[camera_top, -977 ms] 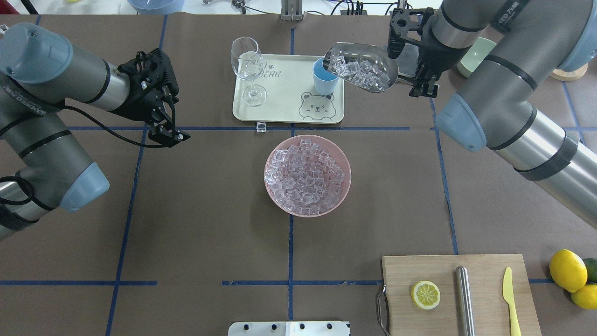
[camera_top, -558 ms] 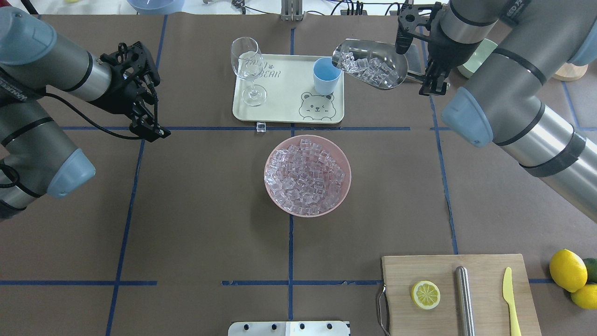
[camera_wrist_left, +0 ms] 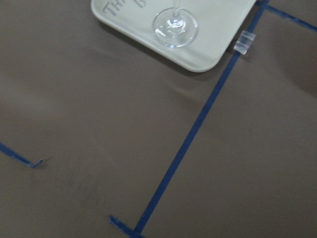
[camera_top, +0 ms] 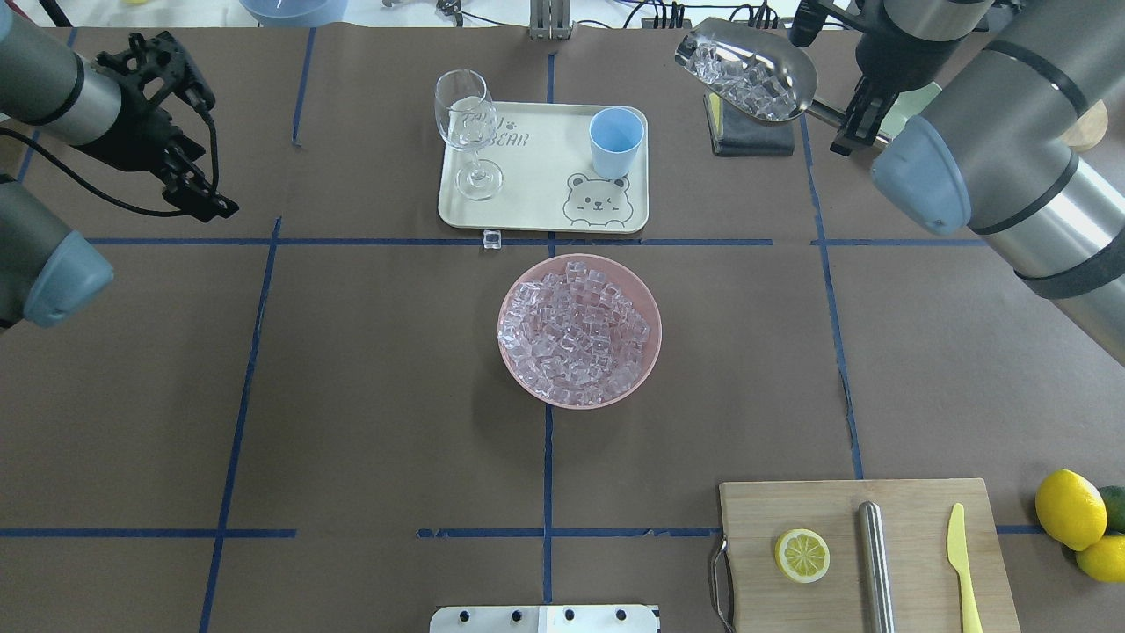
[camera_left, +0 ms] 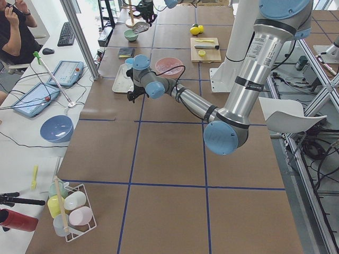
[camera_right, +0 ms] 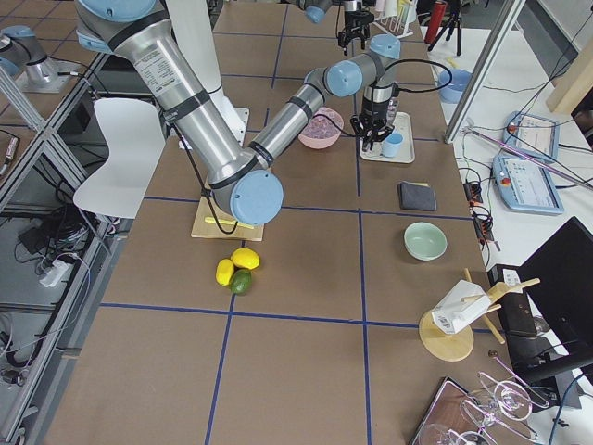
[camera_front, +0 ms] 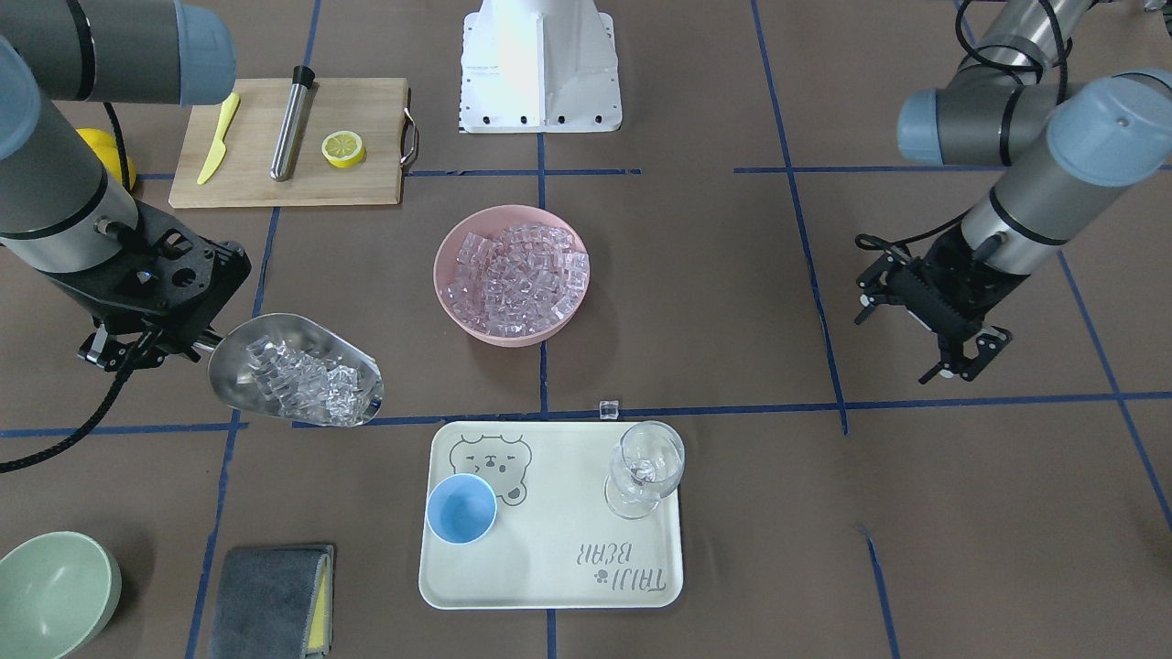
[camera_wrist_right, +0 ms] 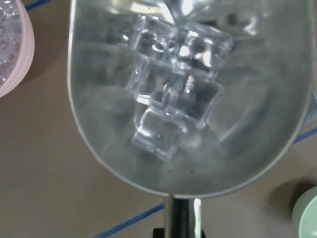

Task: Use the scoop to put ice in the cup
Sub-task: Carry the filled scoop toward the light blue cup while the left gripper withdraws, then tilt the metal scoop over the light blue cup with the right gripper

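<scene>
My right gripper (camera_top: 854, 114) is shut on the rod handle of the silver scoop (camera_top: 745, 77). It holds the scoop in the air, right of the tray and apart from the cup. Several ice cubes (camera_wrist_right: 171, 96) lie in the scoop (camera_front: 293, 371). The light blue cup (camera_top: 617, 141) stands upright on the cream tray (camera_top: 536, 207); its inside (camera_front: 461, 508) looks empty. A pink bowl (camera_top: 512, 303) full of ice (camera_top: 576, 334) sits mid-table. One stray cube (camera_top: 492, 238) lies just in front of the tray. My left gripper (camera_front: 963, 359) is open and empty, far to the left of the tray.
A clear wine glass (camera_top: 466, 123) stands on the tray's left part. A grey cloth (camera_front: 270, 586) and a pale green bowl (camera_front: 50, 586) lie beyond the scoop. A cutting board (camera_top: 866, 554) holds a lemon half, a steel cylinder and a yellow knife; lemons (camera_top: 1070, 508) lie beside it.
The right gripper has lifted the loaded scoop up and away from the cup, to the right and farther back. The left arm has pulled back to the left and away from the tray.
</scene>
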Controlling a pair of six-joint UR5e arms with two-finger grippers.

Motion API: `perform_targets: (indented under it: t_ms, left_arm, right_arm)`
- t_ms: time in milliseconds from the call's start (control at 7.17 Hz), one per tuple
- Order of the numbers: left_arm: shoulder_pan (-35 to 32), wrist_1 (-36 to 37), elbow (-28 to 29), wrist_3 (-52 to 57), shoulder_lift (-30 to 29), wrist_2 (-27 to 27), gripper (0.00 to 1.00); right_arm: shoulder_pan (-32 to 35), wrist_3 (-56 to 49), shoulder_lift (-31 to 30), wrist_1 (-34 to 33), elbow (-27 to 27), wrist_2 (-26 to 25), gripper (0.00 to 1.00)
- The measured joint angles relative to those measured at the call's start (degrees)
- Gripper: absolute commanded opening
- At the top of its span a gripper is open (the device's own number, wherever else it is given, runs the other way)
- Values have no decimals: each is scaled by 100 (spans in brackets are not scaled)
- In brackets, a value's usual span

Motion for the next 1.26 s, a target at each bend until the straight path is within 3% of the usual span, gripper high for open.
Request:
perform_targets:
  t_ms: [419,1256]
  left_arm:
    - [-447,70,334,44,123,-38,100]
    - [-632,21,320,215,242,-81,100]
  right_arm:
    - [-71,169,80,-55,-513,-41,0]
    - [-744,197,1619,-822,-2394,-822,0]
